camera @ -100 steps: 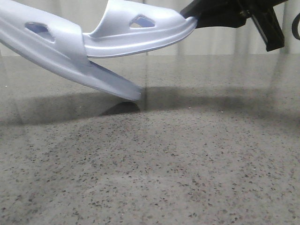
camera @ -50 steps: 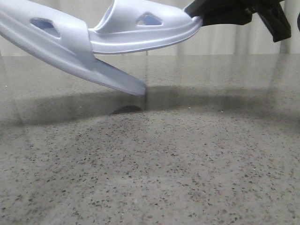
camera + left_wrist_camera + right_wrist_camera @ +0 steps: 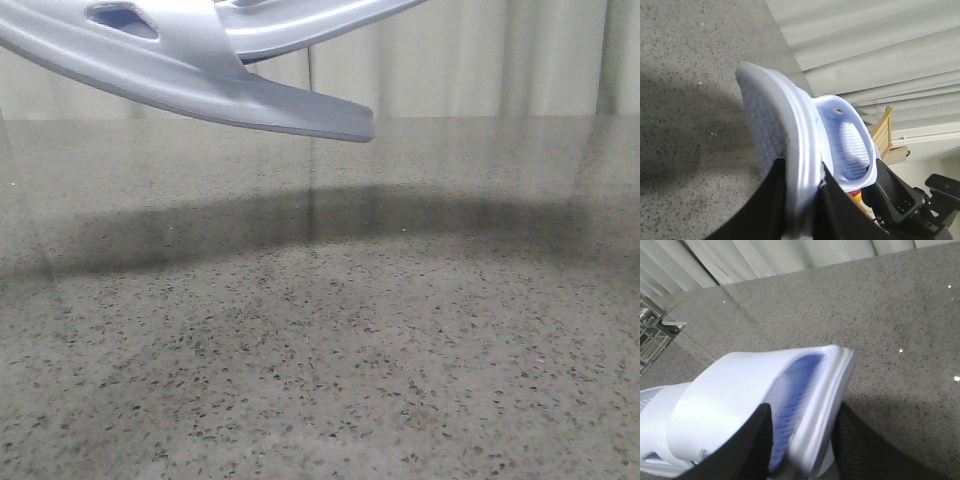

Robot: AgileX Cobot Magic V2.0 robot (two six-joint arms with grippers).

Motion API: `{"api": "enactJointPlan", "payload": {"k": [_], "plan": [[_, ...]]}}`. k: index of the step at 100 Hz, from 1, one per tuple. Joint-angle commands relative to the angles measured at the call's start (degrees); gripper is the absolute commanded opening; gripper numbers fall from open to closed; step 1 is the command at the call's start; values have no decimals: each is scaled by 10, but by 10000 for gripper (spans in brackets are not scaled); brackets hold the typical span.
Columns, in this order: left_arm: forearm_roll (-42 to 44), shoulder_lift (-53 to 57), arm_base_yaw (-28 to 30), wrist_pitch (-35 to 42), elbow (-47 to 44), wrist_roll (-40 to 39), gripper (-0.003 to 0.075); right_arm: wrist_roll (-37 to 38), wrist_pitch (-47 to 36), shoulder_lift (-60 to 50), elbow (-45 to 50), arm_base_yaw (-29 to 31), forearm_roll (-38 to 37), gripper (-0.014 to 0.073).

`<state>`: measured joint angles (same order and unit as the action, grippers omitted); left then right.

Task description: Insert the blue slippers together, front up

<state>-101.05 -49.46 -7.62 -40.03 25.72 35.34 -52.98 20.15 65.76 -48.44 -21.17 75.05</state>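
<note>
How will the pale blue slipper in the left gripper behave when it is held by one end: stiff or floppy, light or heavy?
The slipper is probably fairly stiff: pinched at one end by the left gripper, its free end stays out in the air without drooping. It looks like thick moulded foam, so likely light for its size. The smooth strap may be a little slippery; the textured sole should grip better.

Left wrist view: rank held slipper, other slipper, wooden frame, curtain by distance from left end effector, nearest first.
1. held slipper, clamped in the left end effector.
2. other slipper, just beyond, footbed showing.
3. wooden frame, behind both.
4. curtain, backdrop, farthest.
</note>
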Motion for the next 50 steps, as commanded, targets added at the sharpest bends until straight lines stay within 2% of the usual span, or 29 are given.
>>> {"api": "enactJointPlan", "payload": {"k": [1,18,50], "plan": [[-56,3,-14,-118,22,-6,16,-15,52,-19,-18,-13,5,330],[-56,3,-14,-115,22,-6,16,-15,19,-43,-18,-13,-31,417],[-56,3,-14,-94,22,-6,16,-15,-38,-103,-18,-13,-84,418]]}}
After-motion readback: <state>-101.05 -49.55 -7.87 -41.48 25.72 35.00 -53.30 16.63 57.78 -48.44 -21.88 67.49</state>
